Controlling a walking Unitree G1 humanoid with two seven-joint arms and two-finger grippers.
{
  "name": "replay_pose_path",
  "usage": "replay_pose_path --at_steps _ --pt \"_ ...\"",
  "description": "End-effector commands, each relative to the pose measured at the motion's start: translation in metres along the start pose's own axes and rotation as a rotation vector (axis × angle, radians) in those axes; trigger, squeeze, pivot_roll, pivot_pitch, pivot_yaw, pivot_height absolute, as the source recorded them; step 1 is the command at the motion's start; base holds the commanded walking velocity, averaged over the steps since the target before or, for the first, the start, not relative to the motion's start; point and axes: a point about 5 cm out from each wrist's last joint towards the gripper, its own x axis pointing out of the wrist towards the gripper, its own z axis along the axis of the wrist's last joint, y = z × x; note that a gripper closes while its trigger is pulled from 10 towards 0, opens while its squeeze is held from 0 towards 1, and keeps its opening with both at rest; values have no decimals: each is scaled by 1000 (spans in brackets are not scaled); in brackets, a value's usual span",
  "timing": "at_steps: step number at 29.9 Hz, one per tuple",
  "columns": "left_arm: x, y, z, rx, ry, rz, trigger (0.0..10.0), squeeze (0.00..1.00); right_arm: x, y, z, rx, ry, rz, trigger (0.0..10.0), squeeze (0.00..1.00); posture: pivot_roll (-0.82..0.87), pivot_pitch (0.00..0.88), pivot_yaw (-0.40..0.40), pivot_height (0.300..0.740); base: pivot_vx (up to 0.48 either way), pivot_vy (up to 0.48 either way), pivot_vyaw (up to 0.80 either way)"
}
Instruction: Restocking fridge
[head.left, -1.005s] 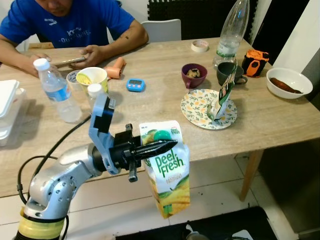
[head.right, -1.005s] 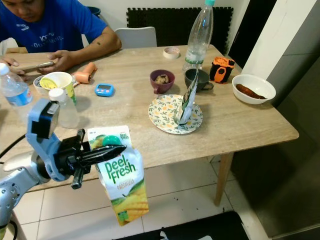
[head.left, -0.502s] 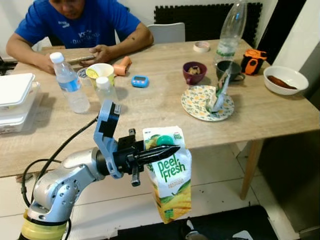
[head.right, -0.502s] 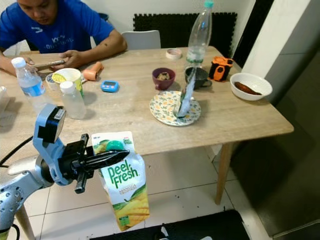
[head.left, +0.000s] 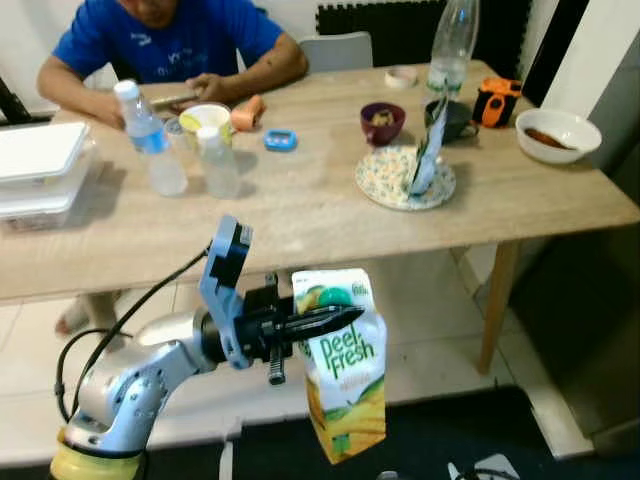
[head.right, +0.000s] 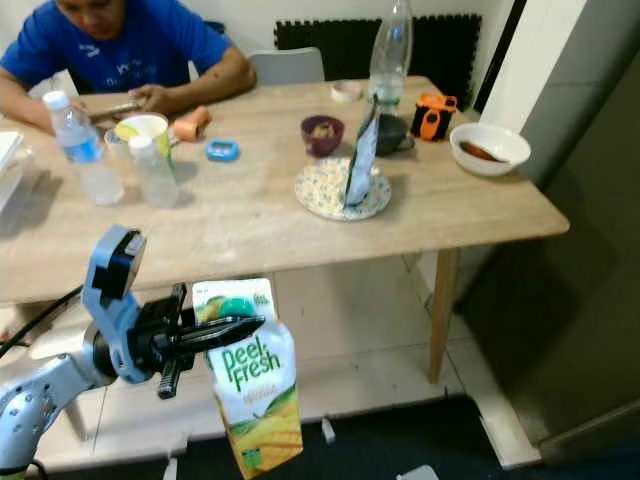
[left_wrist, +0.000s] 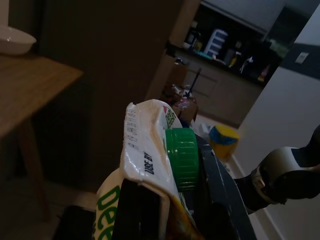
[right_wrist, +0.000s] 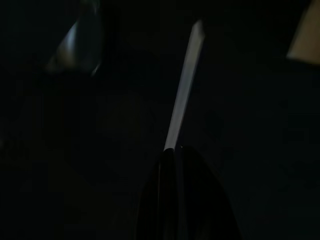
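Below the near edge of the wooden counter (head.left: 300, 215), at about six o'clock in the head views, a Peel Fresh juice carton (head.left: 343, 372) is held out over the tiled floor (head.left: 420, 320) by the left hand (head.left: 325, 322). Its two black fingers are clamped across the carton's folded top, just beside the green screw cap (left_wrist: 182, 158), and the carton hangs below them slightly tilted. The right hand (right_wrist: 175, 195) is seen in a very dark wrist view, its fingers pressed together on nothing. On the counter, at twelve o'clock, a floral plate (head.left: 405, 178), water bottles (head.left: 150, 140), a purple bowl (head.left: 382, 122) and a white bowl (head.left: 558, 133) are set out, and a person in a blue shirt (head.left: 160, 40) is seated at eleven o'clock. The step in hand is judged to be carrying the carton toward the fridge. A steady grip and a turn toward the fridge are called for next.
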Motion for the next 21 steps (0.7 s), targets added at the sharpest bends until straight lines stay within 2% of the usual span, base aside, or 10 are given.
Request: replay_pose_path --at_steps 1,7,9,10,12,15,16,17,19,21 --pt "-1 1 -11 -27 16 2 10000 0 0 4 -5 -4 17 11 10000 0 -56 132 -23 740 -345 0 0" --pt "-12 10 -35 -96 66 74 10000 0 0 4 -4 -6 16 11 10000 0 -55 131 -23 740 -345 0 0" --pt "-20 14 -53 -158 87 120 10000 0 0 4 -4 -5 16 12 10000 0 -55 131 -23 740 -345 0 0" --pt "-20 14 -53 -158 87 120 10000 0 0 4 -4 -5 16 12 10000 0 -55 131 -23 740 -345 0 0" --pt "-30 19 -73 -227 99 179 10000 0 0 5 -5 -5 16 12 10000 0 -55 131 -23 740 -334 0 0" --pt "-33 21 -80 -249 108 202 10000 0 0 5 -5 -5 16 12 10000 0 -55 131 -23 740 -330 0 0" --pt "-38 24 -89 -273 115 239 10000 0 0 5 -5 -4 15 11 10000 0 -56 136 -24 740 0 0 0" --pt "-38 24 -89 -273 115 239 10000 0 0 5 -5 -4 15 11 10000 0 -56 136 -24 740 0 0 0" --pt "-49 31 -107 -338 103 336 10000 0 0 5 -5 -3 15 10 10000 0 -58 136 -26 740 0 0 0" --pt "-55 35 -117 -369 98 394 10000 0 0 5 -5 1 14 10 10000 0 -58 136 -26 740 0 0 0"
